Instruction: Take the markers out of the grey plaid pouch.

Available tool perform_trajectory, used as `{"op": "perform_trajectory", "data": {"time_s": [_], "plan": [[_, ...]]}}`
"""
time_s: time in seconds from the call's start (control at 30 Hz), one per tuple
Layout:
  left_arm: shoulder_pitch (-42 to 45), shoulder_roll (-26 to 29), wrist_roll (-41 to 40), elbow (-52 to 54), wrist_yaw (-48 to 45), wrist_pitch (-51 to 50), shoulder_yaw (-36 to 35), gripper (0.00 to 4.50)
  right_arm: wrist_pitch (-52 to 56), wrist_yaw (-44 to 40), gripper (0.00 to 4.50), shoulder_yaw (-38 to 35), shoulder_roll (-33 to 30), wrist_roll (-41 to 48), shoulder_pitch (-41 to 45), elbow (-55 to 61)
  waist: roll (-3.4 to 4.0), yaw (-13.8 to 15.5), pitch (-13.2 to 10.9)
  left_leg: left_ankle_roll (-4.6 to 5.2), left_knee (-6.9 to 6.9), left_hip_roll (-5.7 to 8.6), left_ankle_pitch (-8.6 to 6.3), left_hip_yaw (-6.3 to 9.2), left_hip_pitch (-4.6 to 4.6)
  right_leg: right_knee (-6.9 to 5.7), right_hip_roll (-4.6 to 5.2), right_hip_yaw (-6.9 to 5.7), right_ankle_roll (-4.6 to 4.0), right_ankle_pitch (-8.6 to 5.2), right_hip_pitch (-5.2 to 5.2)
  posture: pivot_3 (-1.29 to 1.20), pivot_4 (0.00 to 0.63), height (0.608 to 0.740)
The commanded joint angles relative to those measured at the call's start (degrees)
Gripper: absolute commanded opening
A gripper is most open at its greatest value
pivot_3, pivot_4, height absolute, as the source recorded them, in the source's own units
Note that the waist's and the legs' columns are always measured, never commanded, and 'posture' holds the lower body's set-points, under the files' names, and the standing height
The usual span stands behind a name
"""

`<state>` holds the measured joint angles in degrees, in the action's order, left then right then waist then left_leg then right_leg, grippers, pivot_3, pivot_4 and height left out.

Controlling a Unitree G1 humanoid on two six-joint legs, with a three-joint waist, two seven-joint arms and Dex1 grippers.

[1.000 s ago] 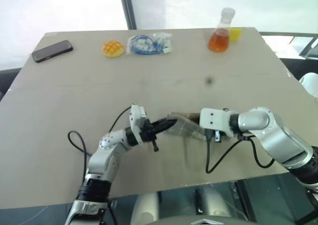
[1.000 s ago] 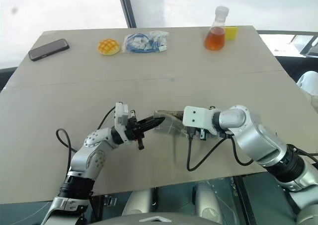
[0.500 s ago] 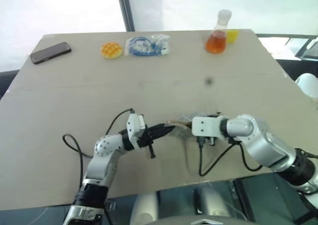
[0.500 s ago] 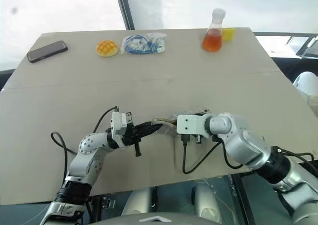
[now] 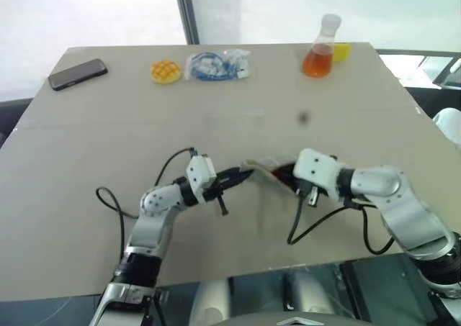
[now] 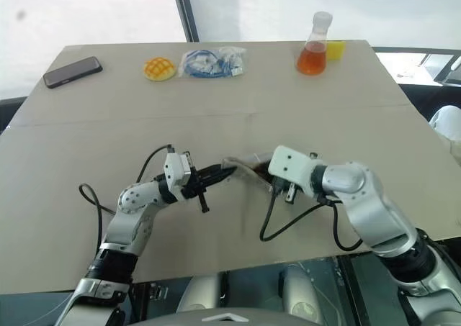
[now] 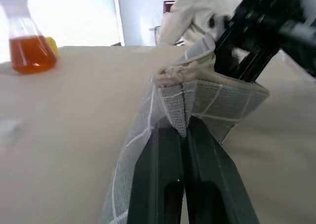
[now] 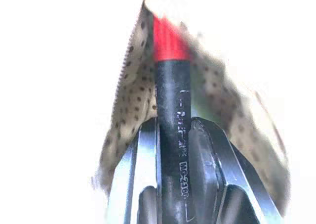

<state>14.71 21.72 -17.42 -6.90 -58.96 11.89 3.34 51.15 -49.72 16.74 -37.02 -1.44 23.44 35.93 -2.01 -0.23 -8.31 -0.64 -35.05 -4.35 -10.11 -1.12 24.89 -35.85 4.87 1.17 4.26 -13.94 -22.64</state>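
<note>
We saw the grey plaid pouch (image 5: 265,173) lifted off the table (image 5: 108,139) near its front edge, strung between the 2 grippers. The left gripper (image 7: 180,135) had its 2 black fingers (image 7: 158,174) pressed together on a fold of the pouch's fabric at one end, pointing roughly level toward the right arm. In the left wrist view the pale grid of the cloth ran down beside those fingers.

The right gripper (image 8: 173,130) reached into the pouch's open mouth from the other side, angled downward. In the right wrist view its jaws were closed on 1 of the markers, a black-barrelled marker with a red tip (image 8: 170,80), the tip deep in the pouch's dotted olive-yellow lining (image 8: 136,90). We could not make out a green-tipped marker.

Along the table's far edge, well apart from the pouch, lay a dark phone (image 5: 78,73), a yellow bun-shaped object (image 5: 165,70), a clear bag with blue cable (image 5: 216,63), and a flask of orange liquid (image 5: 319,49) with a small yellow item (image 5: 341,50) just beside it.
</note>
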Motion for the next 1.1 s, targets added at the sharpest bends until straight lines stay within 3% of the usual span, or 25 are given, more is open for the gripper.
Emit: {"op": "perform_trajectory", "data": {"time_s": [0.03, 0.17, 0.33, 0.47, 0.57, 0.7, 0.83, 0.9, 0.97, 1.1], "plan": [[1.5, -0.2, 1.7, -1.7, 0.8, 3.1, 0.3, 0.0, 1.8, 0.2, 0.28, -4.5, 1.0, 4.6, 1.6, 3.9, 0.0, 0.1, 0.0, 0.0, 0.05, 0.0, -0.01, 0.01, -0.01, 0.0, -0.01, -0.01, 0.04, -0.03, 0.0, 0.0, 0.15, 0.74], [2.3, 0.2, 2.1, -2.3, 1.4, 3.7, 0.1, 0.0, 3.9, 1.4, 0.28, -8.4, 2.2, 8.7, 2.0, 4.2, 0.07, 0.2, -0.1, -0.01, 0.12, 0.0, -0.01, 0.02, -0.01, 0.0, -0.02, -0.02, 0.05, -0.05, -0.03, 0.0, 0.15, 0.74], [2.8, 1.6, 5.3, -4.3, 4.8, 5.4, -1.2, 0.0, 10.8, 0.6, 0.28, -22.3, 5.1, 20.8, 2.3, 8.2, 0.08, 0.2, -0.1, -0.01, -0.04, 0.0, -0.01, 0.02, -0.03, -0.02, 0.0, -0.02, 0.04, -0.04, 0.03, 0.0, 0.15, 0.74], [3.2, 2.6, 8.1, -6.4, 7.9, 7.6, -1.7, 0.0, 16.0, 4.5, 0.28, -33.9, 12.0, 30.5, 5.8, 6.4, 0.11, 0.2, -0.1, -0.01, -0.07, -0.01, 0.0, 0.03, -0.08, -0.08, -0.01, 0.0, 0.04, -0.03, 0.08, 0.0, 0.15, 0.74], [3.2, 3.4, 9.0, -6.9, 9.2, 8.8, -1.9, 0.0, 17.7, 8.4, 0.28, -38.6, 14.4, 34.0, 8.3, 3.7, 0.13, 0.2, -0.1, -0.01, -0.05, -0.02, -0.01, 0.04, -0.07, -0.09, -0.01, -0.01, 0.03, -0.02, 0.08, 0.0, 0.15, 0.74], [2.3, 6.2, 10.2, -7.3, 11.1, 10.4, -3.3, 0.0, 13.5, 18.0, 0.28, -36.3, 9.4, 24.5, 11.0, -11.5, 0.14, 0.1, -0.1, -0.01, -0.04, -0.01, 0.0, 0.02, -0.06, -0.08, 0.0, -0.01, 0.03, -0.02, 0.07, 0.0, 0.15, 0.74], [1.9, 7.7, 10.9, -10.1, 11.5, 13.0, -3.6, 0.0, 8.0, 20.5, 0.28, -34.0, 7.2, 22.6, 12.6, -22.9, 0.27, -0.2, -0.2, 0.0, 0.0, 0.01, 0.0, -0.01, -0.05, -0.07, 0.02, 0.02, 0.02, -0.03, 0.04, 0.0, 0.15, 0.74], [1.8, 7.9, 11.2, -11.0, 11.8, 14.1, -3.5, 0.0, 8.8, 22.3, 0.28, -38.8, 10.8, 27.8, 15.8, -27.2, 0.38, -0.4, -0.2, 0.0, 0.04, 0.01, 0.0, -0.01, -0.03, -0.07, 0.0, 0.03, 0.04, -0.02, 0.01, 0.0, 0.15, 0.74], [1.8, 7.9, 11.5, -11.1, 12.5, 14.4, -3.3, 0.0, 12.8, 22.7, 0.28, -46.8, 15.4, 38.7, 19.3, -28.6, 0.49, -0.7, -0.3, 0.0, 0.07, 0.0, 0.0, -0.03, -0.04, -0.07, -0.05, 0.08, 0.26, 0.1, -0.01, 0.0, 0.15, 0.74], [1.9, 7.0, 11.0, -9.4, 14.2, 13.4, -2.9, 0.0, 16.3, 22.2, 0.28, -44.1, 17.5, 46.6, 16.5, -20.6, 0.53, -0.1, -0.3, 0.01, 0.19, -0.07, 0.0, 0.02, -0.05, -0.11, -0.15, 0.06, 0.28, 0.11, 0.0, 0.0, 0.15, 0.74]]}}
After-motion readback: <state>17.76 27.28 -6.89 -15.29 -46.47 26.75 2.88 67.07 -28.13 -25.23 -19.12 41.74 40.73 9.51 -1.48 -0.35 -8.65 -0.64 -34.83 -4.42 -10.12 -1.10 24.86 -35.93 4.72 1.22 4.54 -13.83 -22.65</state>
